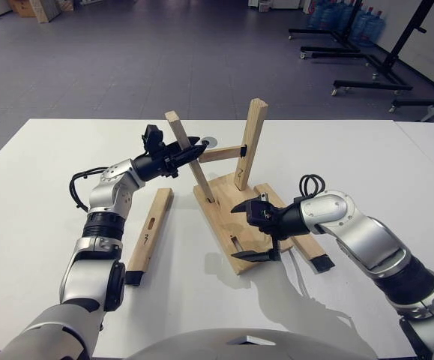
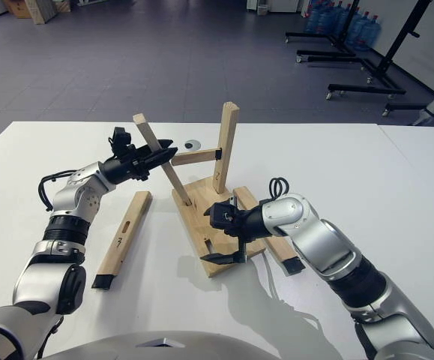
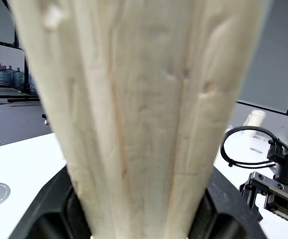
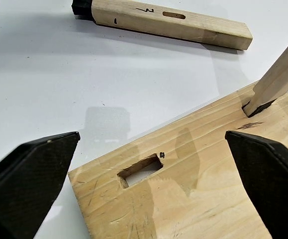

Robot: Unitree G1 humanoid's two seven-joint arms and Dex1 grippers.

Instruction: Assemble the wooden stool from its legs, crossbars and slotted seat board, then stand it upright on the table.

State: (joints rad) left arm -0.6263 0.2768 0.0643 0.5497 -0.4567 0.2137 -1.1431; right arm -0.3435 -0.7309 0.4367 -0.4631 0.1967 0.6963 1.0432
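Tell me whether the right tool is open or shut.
Open: the right tool has its fingers wide apart, with the seat board visible between them.

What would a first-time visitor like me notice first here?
On the table, a seat board carries a leaning leg and an upright leg, with a crossbar between them. The left gripper clamps the leaning leg; the right gripper hangs open over the board's near corner. A spare leg lies flat on the robot's left.

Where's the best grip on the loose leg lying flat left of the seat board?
Take the loose leg at mid-length, from straight above, fingers across its two long side faces. It lies flat with bare table along both sides. A grip near the black cap end would likely let it tip.
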